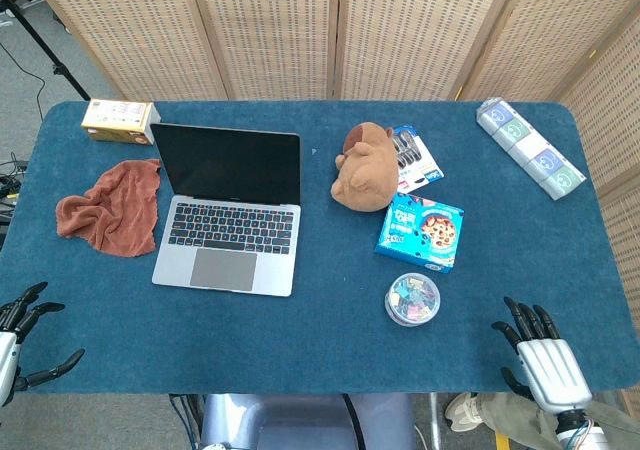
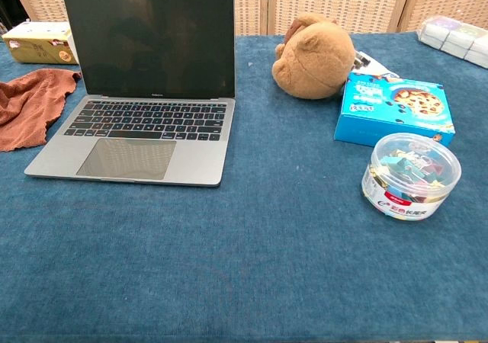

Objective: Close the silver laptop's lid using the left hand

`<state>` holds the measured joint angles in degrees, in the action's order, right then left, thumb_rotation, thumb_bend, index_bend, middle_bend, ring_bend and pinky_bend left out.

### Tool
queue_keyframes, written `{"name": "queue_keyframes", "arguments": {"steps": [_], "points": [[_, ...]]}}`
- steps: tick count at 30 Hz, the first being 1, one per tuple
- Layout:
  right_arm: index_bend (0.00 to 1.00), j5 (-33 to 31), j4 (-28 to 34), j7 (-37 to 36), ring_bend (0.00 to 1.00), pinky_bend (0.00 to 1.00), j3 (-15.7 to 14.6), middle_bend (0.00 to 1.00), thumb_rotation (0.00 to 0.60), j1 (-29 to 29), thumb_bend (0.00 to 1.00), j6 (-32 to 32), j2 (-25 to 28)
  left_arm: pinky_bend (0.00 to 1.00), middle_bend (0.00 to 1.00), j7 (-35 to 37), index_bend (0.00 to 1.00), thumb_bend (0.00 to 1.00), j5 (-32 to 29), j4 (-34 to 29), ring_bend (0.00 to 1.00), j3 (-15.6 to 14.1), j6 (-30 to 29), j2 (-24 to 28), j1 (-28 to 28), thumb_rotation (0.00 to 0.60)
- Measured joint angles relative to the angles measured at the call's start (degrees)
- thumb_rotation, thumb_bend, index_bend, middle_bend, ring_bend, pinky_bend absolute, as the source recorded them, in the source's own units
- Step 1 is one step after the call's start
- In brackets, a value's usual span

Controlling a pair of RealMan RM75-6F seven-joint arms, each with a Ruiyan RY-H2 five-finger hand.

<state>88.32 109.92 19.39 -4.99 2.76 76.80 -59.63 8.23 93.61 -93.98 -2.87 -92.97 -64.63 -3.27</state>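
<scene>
The silver laptop [image 1: 230,225] [image 2: 137,122] stands open on the blue table, left of centre, its dark screen [image 1: 227,163] [image 2: 149,34] upright and facing me. My left hand [image 1: 22,335] hovers at the table's near left corner, well below and left of the laptop, fingers spread and holding nothing. My right hand [image 1: 540,355] sits at the near right edge, palm down, fingers apart, also empty. Neither hand appears in the chest view.
A rust-coloured cloth [image 1: 110,208] [image 2: 27,103] lies left of the laptop, a small carton [image 1: 118,120] behind it. A brown plush bear [image 1: 365,167] [image 2: 314,57], a blue cookie box [image 1: 420,232] [image 2: 395,110] and a round clip tub [image 1: 412,298] [image 2: 412,174] lie to the right.
</scene>
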Motion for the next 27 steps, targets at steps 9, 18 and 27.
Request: {"name": "queue_keyframes", "arguments": {"steps": [9, 18, 27], "points": [[0.23, 0.27, 0.14, 0.21, 0.0, 0.0, -0.1, 0.0, 0.6, -0.11, 0.35, 0.25, -0.02, 0.19, 0.16, 0.1, 0.34, 0.15, 0.2, -0.08, 0.2, 0.0, -0.4, 0.12, -0.14, 0.359], [0.23, -0.18, -0.3, -0.09, 0.0, 0.0, 0.07, 0.0, 0.6, 0.17, 0.35, -0.24, -0.05, 0.19, 0.16, -0.35, 0.34, 0.15, 0.15, -0.16, 0.2, 0.15, -0.38, 0.01, -0.08, 0.359], [0.23, -0.21, -0.16, -0.33, 0.0, 0.0, 0.2, 0.0, 0.6, 0.0, 0.35, 0.29, 0.16, 0.19, 0.16, -0.67, 0.34, 0.15, 0.49, -0.12, 0.2, 0.1, -0.51, -0.08, -0.06, 0.36]]}}
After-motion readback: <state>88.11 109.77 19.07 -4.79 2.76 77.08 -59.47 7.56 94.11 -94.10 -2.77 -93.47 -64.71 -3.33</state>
